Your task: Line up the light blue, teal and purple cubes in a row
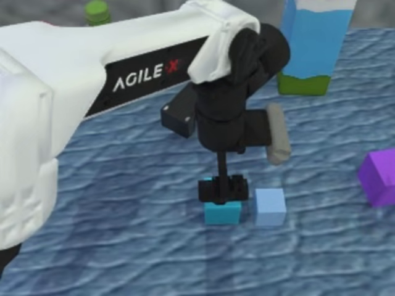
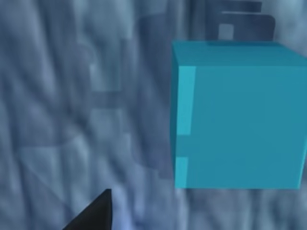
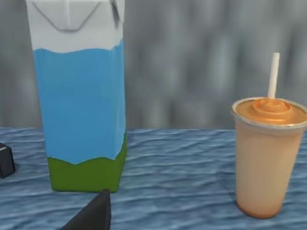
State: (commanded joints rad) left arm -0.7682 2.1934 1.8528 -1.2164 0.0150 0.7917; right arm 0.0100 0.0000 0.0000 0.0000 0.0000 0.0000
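Note:
The teal cube (image 1: 222, 213) rests on the blue cloth near the table's middle, and it fills much of the left wrist view (image 2: 240, 115). My left gripper (image 1: 222, 189) hangs just above its far edge, open, with one dark fingertip (image 2: 98, 213) showing apart from the cube. The small light blue cube (image 1: 270, 206) sits close on the teal cube's right with a narrow gap between them. The purple cube (image 1: 379, 177) lies at the right edge, partly cut off. My right gripper is out of the top view; one fingertip (image 3: 96, 213) shows, holding nothing.
A tall blue-and-green carton (image 1: 311, 43) stands at the back right, seen also in the right wrist view (image 3: 81, 96). An orange drink cup with a straw (image 3: 268, 155) stands beside the carton. A green bottle cap (image 1: 97, 11) is at the back left.

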